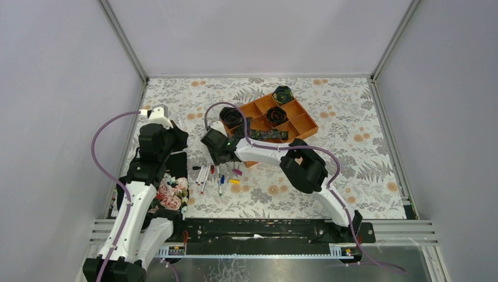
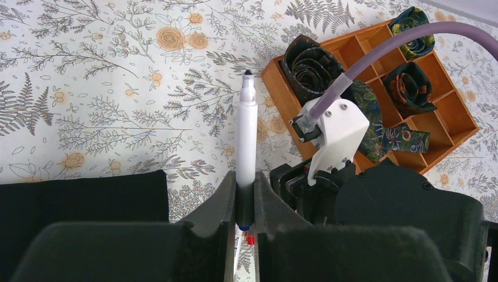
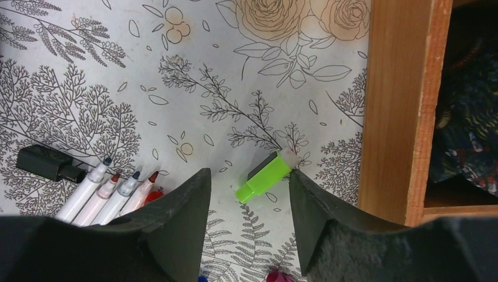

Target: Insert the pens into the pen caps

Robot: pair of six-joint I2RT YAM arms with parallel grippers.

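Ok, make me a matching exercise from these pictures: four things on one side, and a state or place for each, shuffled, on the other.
Things:
1. left pincer
2. right pincer
3. green cap
4. tray

States or places:
A. holds dark fabric rolls
B. shut on a pen
C. open
D. lying on the tablecloth

Pairs: 1-B, 2-C, 3-D, 4-A

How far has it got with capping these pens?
Nothing looks finished: five white-barrelled pens lie on the floral tablecloth with bare tips. In hand: the left gripper is shut on a white pen with a dark tip, and the right gripper is open, a neon green cap between its jaws. Every capping is left.
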